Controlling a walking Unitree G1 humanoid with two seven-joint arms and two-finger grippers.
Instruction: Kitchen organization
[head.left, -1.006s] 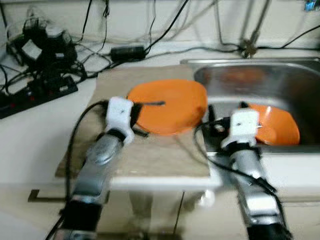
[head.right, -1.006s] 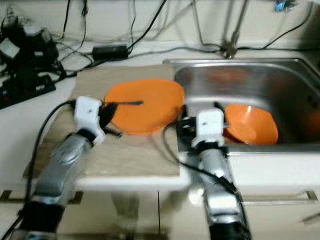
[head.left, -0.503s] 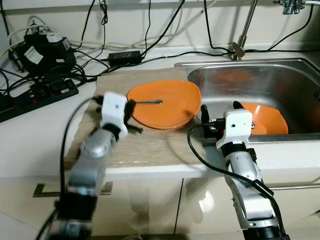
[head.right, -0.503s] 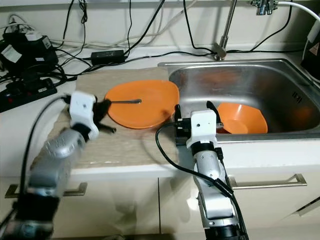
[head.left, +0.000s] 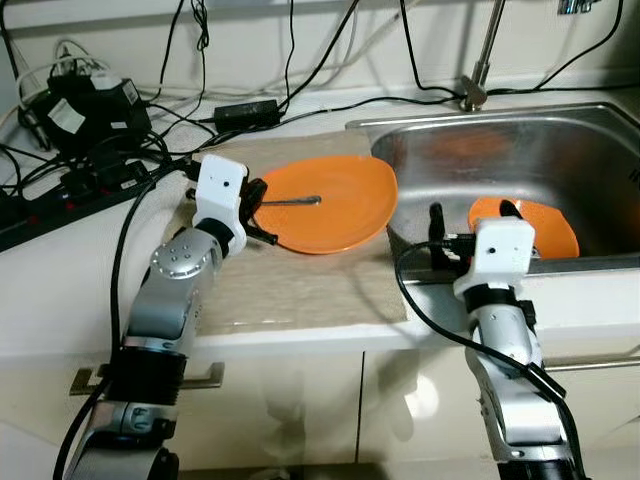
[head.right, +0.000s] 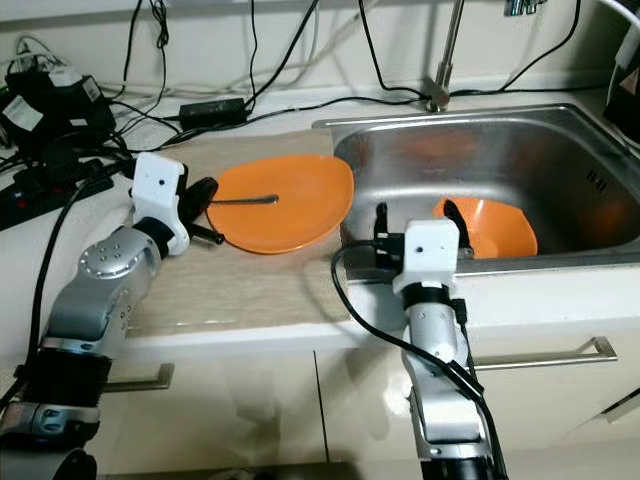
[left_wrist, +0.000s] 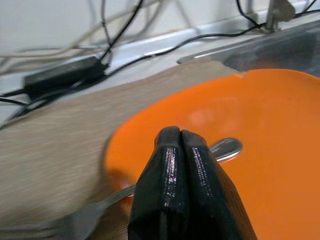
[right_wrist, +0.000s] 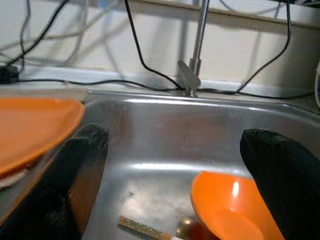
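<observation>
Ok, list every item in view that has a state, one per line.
Plate: flat on the mat, its edge overhanging the sink.
Fork: lying on the plate.
Bowl: in the sink, tilted.
Sink: no water visible.
Left pincer: shut, over the plate's rim.
Right pincer: open, at the sink's front edge.

The left arm reaches forward with its left gripper (left_wrist: 173, 150) pinched closed, fingers pressed together, while the right arm stands raised beside it, its right gripper (right_wrist: 172, 165) spread wide, fingers (right_wrist: 75, 175) well apart.
</observation>
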